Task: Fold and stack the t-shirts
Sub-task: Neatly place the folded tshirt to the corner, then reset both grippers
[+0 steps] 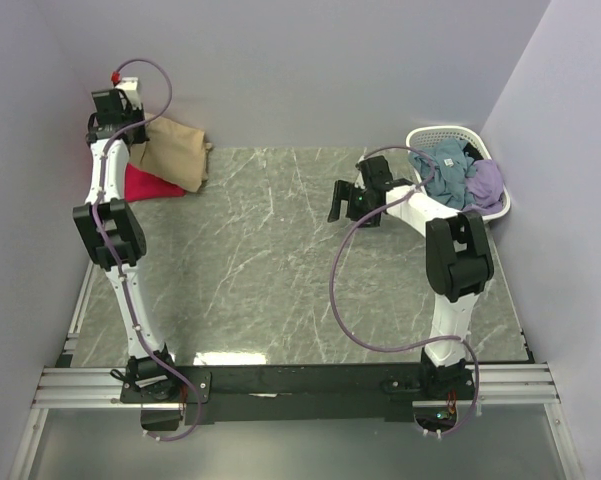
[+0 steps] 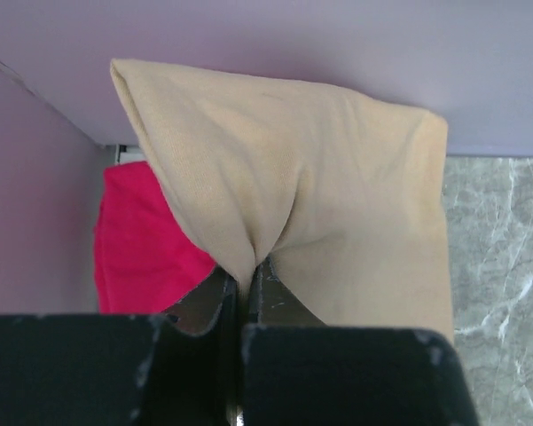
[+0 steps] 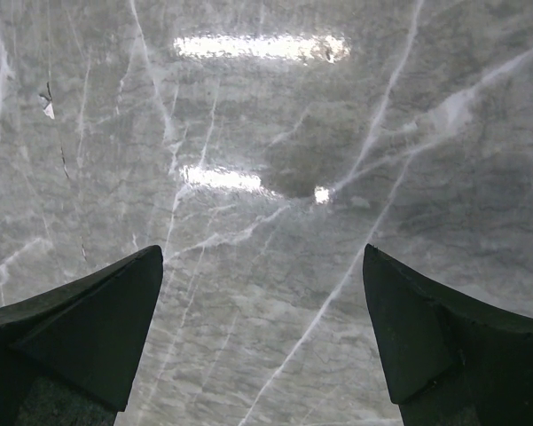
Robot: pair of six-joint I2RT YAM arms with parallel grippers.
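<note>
L claw (image 2: 246, 275) clamped tight on fold of tan tee (image 2: 337, 177), far-left bench (image 3: 248, 106) corner, partly over red-pink tee (image 2: 142, 248). R claw (image 3: 262, 342) wide open, empty. Risk: thin pinch slips, fold unravels, stack skews.

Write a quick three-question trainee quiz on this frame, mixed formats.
1. True or false: the left hand is shut on the tan tee.
2. Short answer: what colour is the other tee, next to the tan one?
3. Pick one: the right hand is A) open above bare table; B) shut on cloth; C) open around a tee.
Key: 1 true. 2 the red tee. 3 A.
</note>
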